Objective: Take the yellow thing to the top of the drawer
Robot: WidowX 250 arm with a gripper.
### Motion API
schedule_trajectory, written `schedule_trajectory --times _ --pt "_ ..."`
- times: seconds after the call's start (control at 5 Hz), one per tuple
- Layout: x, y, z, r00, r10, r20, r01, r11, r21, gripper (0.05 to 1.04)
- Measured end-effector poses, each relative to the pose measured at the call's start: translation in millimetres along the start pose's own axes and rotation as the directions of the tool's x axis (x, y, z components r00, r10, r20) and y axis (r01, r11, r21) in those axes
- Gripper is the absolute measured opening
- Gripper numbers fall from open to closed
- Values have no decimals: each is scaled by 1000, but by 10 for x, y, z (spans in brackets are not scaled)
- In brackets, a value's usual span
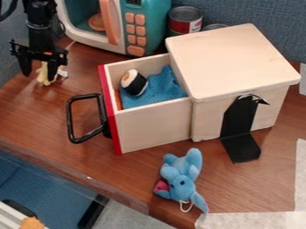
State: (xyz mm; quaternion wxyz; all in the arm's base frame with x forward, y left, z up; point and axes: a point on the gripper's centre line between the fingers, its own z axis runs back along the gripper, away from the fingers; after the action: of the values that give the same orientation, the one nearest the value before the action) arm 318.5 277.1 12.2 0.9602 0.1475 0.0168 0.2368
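Observation:
The black gripper (38,69) hangs at the upper left, low over the table, with its fingers apart. The yellow thing (43,77) lies on the table right at the gripper, partly hidden behind the right finger; a gap shows between it and the left finger. To the right stands the light wooden drawer box (230,58) with a flat, bare top. Its drawer (155,127) is pulled out to the left, with a red front and a black handle (70,118). Inside the drawer are a blue cloth (156,89) and a black-and-white sushi toy (134,82).
A teal and white toy microwave (143,27) stands behind, beside a can (184,20). A blue plush elephant (180,176) lies in front of the drawer box. A black bent plate (240,132) leans at the box's right front. The table's front edge runs along the lower left.

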Motion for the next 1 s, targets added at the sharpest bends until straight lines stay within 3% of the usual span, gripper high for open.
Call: schedule_trajectory --times 0.2,0.4,0.6,0.8,1.0 --pt "14 -69 6 1000 7 10 -7 1000 -23 358" --pt "12 -121 61 1000 6 30 -4 999 -51 155" --pt "3 -172 154 999 0 49 4 998 -69 67" --pt "-52 -269 532 994 -12 107 24 993 -113 55" --pt "-186 -556 1236 967 -74 243 123 974 -192 55"
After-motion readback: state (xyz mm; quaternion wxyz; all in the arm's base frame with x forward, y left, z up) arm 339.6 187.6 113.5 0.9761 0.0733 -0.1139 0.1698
